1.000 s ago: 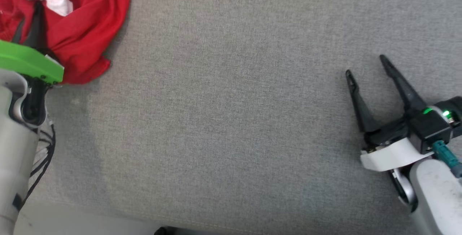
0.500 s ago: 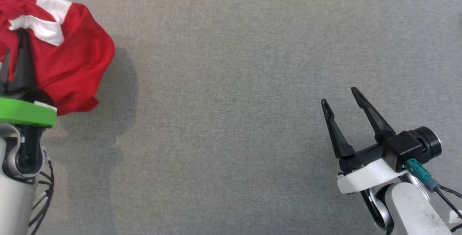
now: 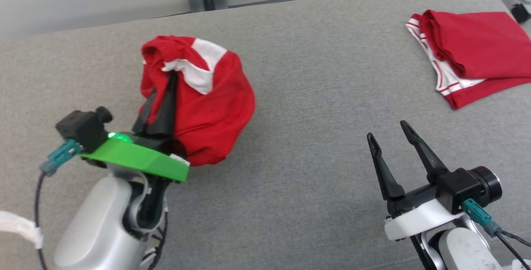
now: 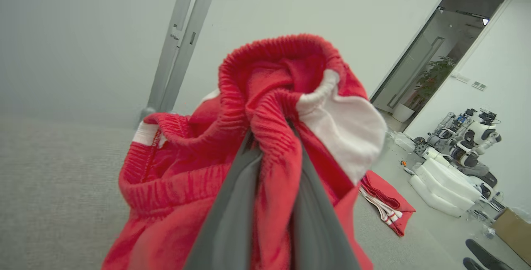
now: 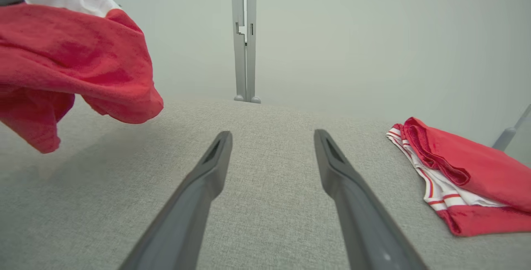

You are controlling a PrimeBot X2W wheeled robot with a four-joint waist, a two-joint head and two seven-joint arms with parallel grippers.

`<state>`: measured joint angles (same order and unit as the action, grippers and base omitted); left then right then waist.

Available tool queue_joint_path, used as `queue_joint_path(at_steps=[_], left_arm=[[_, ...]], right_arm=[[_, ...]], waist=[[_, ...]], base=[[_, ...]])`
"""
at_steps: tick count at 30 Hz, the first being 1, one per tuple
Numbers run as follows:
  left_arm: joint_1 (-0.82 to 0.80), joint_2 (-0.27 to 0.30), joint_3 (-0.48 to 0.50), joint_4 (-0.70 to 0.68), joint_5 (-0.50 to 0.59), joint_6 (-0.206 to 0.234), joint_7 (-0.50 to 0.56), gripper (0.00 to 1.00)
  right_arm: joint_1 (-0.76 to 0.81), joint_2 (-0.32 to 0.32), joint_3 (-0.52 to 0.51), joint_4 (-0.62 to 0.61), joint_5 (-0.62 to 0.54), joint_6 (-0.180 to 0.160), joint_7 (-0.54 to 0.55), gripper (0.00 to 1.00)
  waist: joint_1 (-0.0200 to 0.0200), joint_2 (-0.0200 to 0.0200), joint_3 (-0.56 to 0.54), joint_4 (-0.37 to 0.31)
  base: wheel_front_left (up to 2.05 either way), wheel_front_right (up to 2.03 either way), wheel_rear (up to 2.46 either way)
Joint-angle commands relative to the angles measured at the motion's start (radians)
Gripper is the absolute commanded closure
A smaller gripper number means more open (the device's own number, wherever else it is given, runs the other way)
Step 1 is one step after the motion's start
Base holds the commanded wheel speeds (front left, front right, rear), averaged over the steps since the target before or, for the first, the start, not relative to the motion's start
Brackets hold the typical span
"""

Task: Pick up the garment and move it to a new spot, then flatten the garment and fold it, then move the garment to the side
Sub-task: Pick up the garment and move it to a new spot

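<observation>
The garment (image 3: pixel 207 108) is a bunched red piece with white panels, hanging off the grey surface at centre left in the head view. My left gripper (image 3: pixel 164 83) is shut on the garment (image 4: pixel 274 137), its two dark fingers pinching the ribbed red waistband. From the right wrist the garment (image 5: pixel 74 62) hangs clear of the surface at upper left. My right gripper (image 3: pixel 386 131) stands open at lower right, a little above the cushion, with nothing between its fingers (image 5: pixel 207 170).
A grey fabric cushion (image 3: pixel 311 96) spans the workspace. A second red and white garment (image 3: pixel 468 50) lies folded at its far right. A pale wall with a grey vertical post (image 5: pixel 244 37) stands behind. Other robots (image 4: pixel 468 137) stand in the room beyond.
The head camera has swung, bringing the cushion's back edge and the folded garment into view. The left gripper keeps its hold on the lifted garment. The right gripper stays open.
</observation>
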<state>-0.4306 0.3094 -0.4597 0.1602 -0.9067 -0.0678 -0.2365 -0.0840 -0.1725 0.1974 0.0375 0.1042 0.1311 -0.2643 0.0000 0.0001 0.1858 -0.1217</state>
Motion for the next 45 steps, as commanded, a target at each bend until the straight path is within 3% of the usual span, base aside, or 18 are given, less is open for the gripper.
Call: queue_joint_path(at_steps=[1,12,13,14,17,20,35,45], left_arm=[[-0.023,-0.025,-0.025,0.021,0.017,-0.016,-0.005,1.0],[-0.117,-0.175,-0.201,0.483,0.151,-0.055,-0.025,1.0],[-0.119,-0.184,-0.207,0.517,0.154,-0.055,-0.026,0.73],[-0.124,-0.195,-0.214,0.551,0.161,-0.057,-0.028,0.0],[-0.141,-0.211,-0.21,0.588,0.185,-0.06,-0.027,0.0],[-0.113,-0.218,-0.15,0.521,0.245,-0.053,-0.028,0.0],[0.362,-0.232,0.223,-0.045,0.604,0.03,-0.027,0.0],[0.597,-0.255,0.352,-0.179,0.76,0.07,-0.027,0.0]], right_arm=[[0.01,0.008,-0.001,-0.004,0.006,-0.001,0.0,0.0],[-0.045,0.037,0.019,-0.004,0.001,-0.001,0.0,0.0],[-0.049,0.038,0.019,-0.003,-0.001,-0.001,0.0,0.0],[-0.051,0.04,0.02,-0.001,-0.002,-0.001,0.0,0.0],[-0.054,0.041,0.022,0.004,-0.003,-0.001,0.0,0.0],[-0.041,0.033,0.026,0.009,-0.004,-0.001,0.0,0.0],[0.044,0.031,0.043,0.06,-0.001,-0.001,0.0,0.0],[0.103,0.08,0.006,0.074,-0.017,-0.001,0.0,0.0]], waist=[[0.0,-0.0001,-0.022,-0.091],[0.0,-0.0001,0.094,-0.128],[0.0,-0.0001,0.096,-0.126],[0.0,-0.0001,0.097,-0.123],[0.0,-0.0001,0.087,-0.105],[0.0,-0.0001,0.055,-0.074],[0.0,-0.0001,-0.146,0.112],[0.0,-0.0001,-0.204,0.133]], base=[[0.0,0.0,0.0],[0.0,0.0,0.0],[0.0,0.0,0.0],[0.0,0.0,0.0],[0.0,0.0,0.0],[0.0,0.0,0.0],[0.0,0.0,0.0],[0.0,0.0,0.0]])
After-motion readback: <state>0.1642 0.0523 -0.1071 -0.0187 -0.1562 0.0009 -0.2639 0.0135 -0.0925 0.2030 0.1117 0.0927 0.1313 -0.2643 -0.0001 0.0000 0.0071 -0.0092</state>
